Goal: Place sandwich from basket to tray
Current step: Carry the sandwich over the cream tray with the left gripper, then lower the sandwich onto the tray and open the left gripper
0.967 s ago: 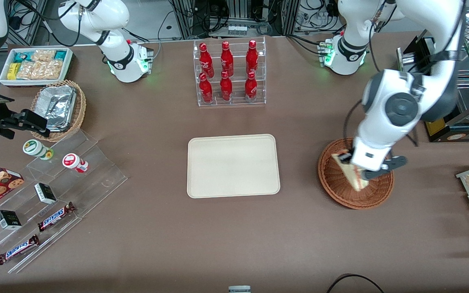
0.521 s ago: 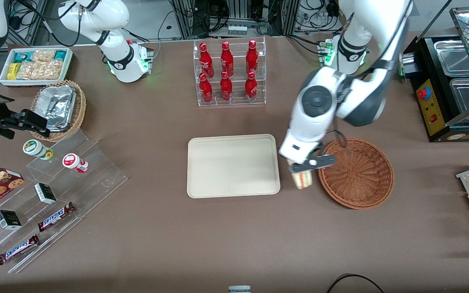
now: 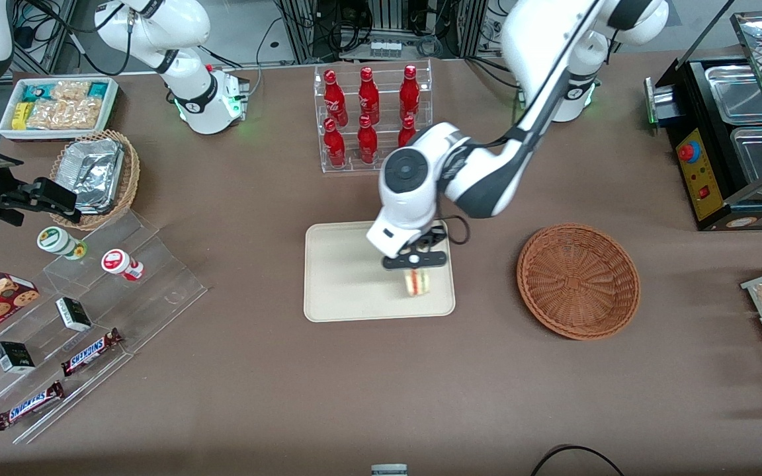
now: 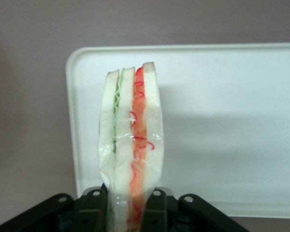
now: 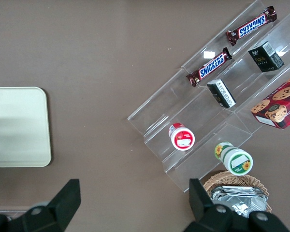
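Observation:
My left gripper [image 3: 415,262] is shut on the clear-wrapped sandwich [image 3: 419,282] and holds it above the cream tray [image 3: 348,277], over the tray's half nearest the basket. In the left wrist view the sandwich [image 4: 131,140] stands on edge between the fingers [image 4: 156,209], with green and red filling showing, and the tray [image 4: 222,121] lies under it. The reddish-brown wicker basket [image 3: 577,281] stands empty beside the tray, toward the working arm's end of the table.
A clear rack of red bottles [image 3: 372,119] stands farther from the front camera than the tray. Clear tiered shelves [image 3: 90,317] with snacks and a tan basket of foil containers [image 3: 96,177] lie toward the parked arm's end. A black appliance [image 3: 731,132] stands at the working arm's end.
My left gripper carried the sandwich sideways from over the basket and lowered it to above the tray. The basket is still empty.

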Robot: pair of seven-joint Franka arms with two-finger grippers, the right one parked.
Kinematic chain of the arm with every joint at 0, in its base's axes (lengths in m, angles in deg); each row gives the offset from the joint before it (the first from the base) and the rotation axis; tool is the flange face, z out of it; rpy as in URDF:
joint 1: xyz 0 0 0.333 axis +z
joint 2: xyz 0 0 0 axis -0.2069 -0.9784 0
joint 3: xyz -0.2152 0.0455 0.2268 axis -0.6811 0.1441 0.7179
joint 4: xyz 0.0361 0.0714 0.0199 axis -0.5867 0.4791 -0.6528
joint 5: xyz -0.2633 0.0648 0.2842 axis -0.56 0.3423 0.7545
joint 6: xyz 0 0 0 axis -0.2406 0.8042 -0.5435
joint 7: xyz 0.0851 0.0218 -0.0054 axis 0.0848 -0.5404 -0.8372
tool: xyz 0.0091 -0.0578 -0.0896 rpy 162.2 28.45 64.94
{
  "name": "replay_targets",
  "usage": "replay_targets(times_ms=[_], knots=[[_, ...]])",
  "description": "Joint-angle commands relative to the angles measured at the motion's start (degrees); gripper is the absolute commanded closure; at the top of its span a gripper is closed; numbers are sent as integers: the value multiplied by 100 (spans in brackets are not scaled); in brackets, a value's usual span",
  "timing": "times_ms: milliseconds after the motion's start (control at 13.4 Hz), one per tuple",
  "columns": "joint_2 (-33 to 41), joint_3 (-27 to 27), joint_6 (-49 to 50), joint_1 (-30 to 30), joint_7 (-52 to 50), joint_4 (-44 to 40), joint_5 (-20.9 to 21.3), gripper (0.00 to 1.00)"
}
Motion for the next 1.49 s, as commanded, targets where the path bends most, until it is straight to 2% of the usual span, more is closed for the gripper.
replay_targets(times_ms=[0, 818, 893, 967, 1041, 1413], knots=[[-504, 66, -223, -215, -126, -520, 92, 81], [-1181, 92, -988, -514, -258, -608, 119, 79], [-1208, 92, -998, -514, -250, -608, 119, 60], [-1208, 92, -998, -514, -232, -599, 119, 16], [-1191, 92, -989, -514, -223, -599, 154, 1], [-876, 118, -911, -497, -267, -556, 321, 0]])
